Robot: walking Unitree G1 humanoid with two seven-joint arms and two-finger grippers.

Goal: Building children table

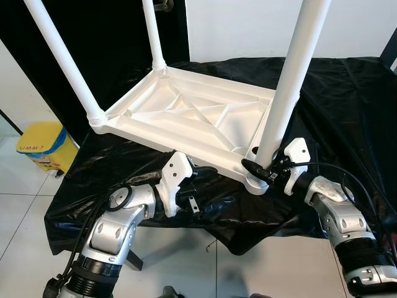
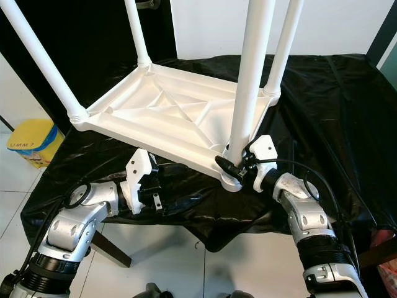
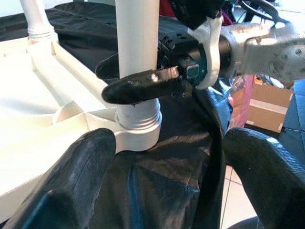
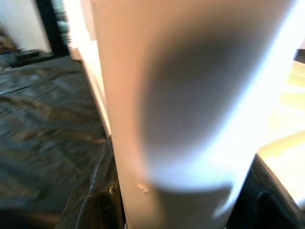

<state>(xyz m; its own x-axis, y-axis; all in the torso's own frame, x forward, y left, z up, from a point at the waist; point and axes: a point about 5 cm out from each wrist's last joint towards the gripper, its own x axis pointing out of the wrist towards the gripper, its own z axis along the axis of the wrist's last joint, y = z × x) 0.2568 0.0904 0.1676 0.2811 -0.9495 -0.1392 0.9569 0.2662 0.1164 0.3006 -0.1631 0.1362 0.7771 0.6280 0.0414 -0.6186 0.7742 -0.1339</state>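
A white children's table (image 1: 186,115) lies upside down on a black cloth (image 1: 347,105), its legs pointing up. My right gripper (image 1: 257,169) is shut on the near right leg (image 1: 288,81) just above its socket. The right wrist view shows that leg (image 4: 181,95) close up between the two black fingers (image 4: 102,200). My left gripper (image 3: 167,191) is open, low beside the table's near edge and apart from it. Its fingers (image 3: 66,191) point at the same leg's base (image 3: 138,126). One right finger (image 3: 143,86) crosses in front of that leg.
Two more legs (image 1: 62,62) (image 1: 154,34) rise at the left and back. A yellow bin (image 1: 42,146) stands on the white tiled floor at the left. A cardboard box (image 3: 269,107) sits beyond the cloth's right edge. A dark panel stands behind.
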